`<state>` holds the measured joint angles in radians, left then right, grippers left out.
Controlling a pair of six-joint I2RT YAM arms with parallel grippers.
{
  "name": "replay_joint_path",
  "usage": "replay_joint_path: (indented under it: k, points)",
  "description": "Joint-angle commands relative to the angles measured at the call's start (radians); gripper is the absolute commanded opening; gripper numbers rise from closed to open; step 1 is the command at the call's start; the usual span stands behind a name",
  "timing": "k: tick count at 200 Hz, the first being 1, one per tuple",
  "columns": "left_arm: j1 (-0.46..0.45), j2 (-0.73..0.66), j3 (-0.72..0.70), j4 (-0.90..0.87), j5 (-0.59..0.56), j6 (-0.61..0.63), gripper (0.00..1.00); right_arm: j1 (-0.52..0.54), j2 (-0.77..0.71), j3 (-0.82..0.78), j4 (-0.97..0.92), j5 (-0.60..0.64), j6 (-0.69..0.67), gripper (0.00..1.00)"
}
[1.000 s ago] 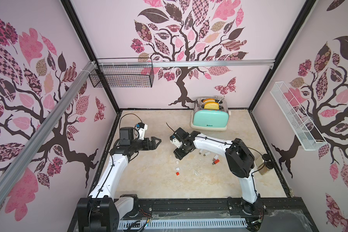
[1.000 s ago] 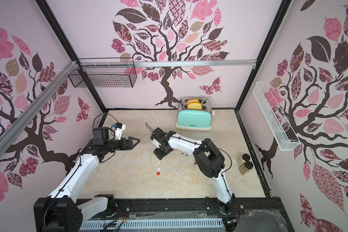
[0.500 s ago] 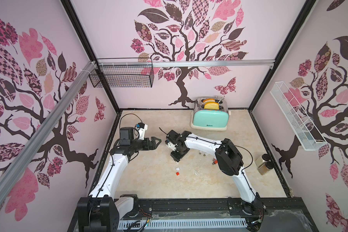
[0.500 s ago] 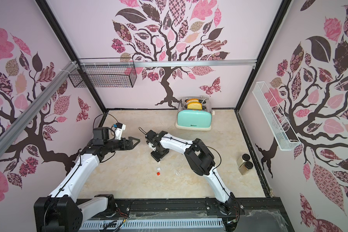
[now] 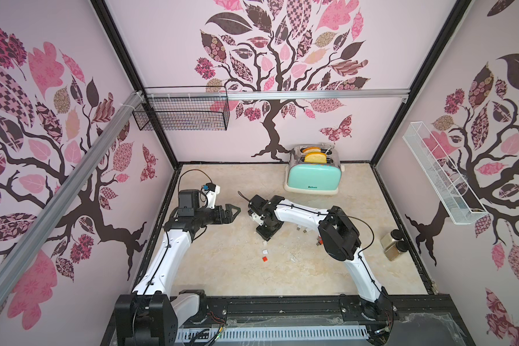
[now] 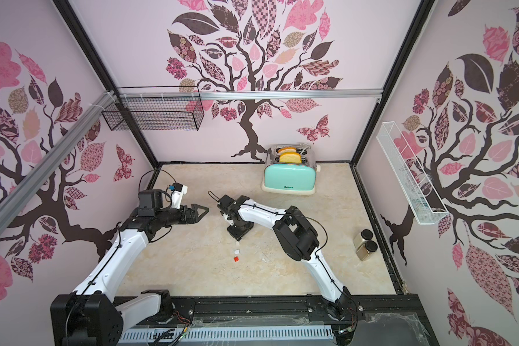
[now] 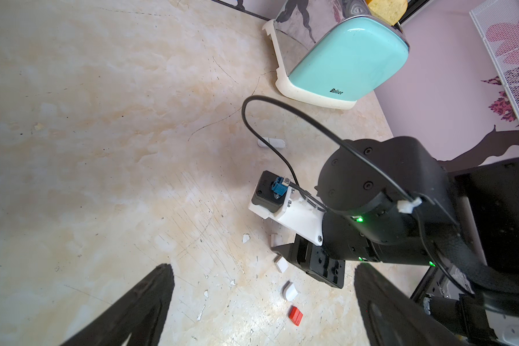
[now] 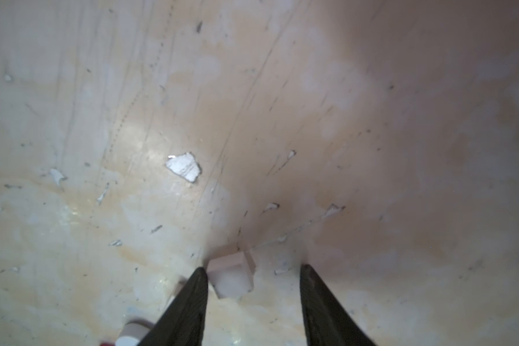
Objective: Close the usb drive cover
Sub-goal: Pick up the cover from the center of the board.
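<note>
A small white block (image 8: 232,277) lies on the table between the fingers of my right gripper (image 8: 253,268), touching one finger, with a wide gap to the other. The jaws stand apart. I cannot tell whether this block is the usb drive or its cover. A rounded white piece (image 7: 289,292) and a red piece (image 7: 295,316) lie just beyond it, seen in both top views as the white piece (image 5: 265,251) and the red piece (image 6: 236,258). My right gripper (image 5: 265,236) points down at the table. My left gripper (image 5: 233,209) hovers open and empty to the left.
A mint toaster (image 5: 312,176) stands at the back. Two spice jars (image 5: 394,244) sit by the right wall. Small loose parts (image 5: 301,230) lie under the right forearm. A white capsule-shaped piece (image 7: 271,143) lies nearer the toaster. A wire basket (image 5: 182,115) hangs on the back wall.
My right arm's elbow swung left and its gripper came down closer to the table around the white block, its jaws narrowing. The left arm has not moved.
</note>
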<state>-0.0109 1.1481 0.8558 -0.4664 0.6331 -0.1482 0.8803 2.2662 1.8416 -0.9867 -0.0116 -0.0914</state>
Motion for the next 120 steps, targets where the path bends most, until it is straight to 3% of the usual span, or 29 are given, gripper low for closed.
replay_joint_path:
  k: [1, 71, 120]
  points:
    - [0.005, -0.019, -0.006, 0.000, -0.004, 0.021, 0.98, 0.001, 0.020, 0.039, -0.014, 0.021, -0.005, 0.52]
    - [0.005, -0.022, -0.013, 0.010, 0.017, 0.015, 0.98, 0.000, 0.042, 0.066, -0.038, 0.025, -0.013, 0.43]
    - [0.005, -0.018, -0.014, 0.012, 0.017, 0.015, 0.98, -0.001, 0.020, 0.053, -0.057, 0.051, -0.013, 0.42]
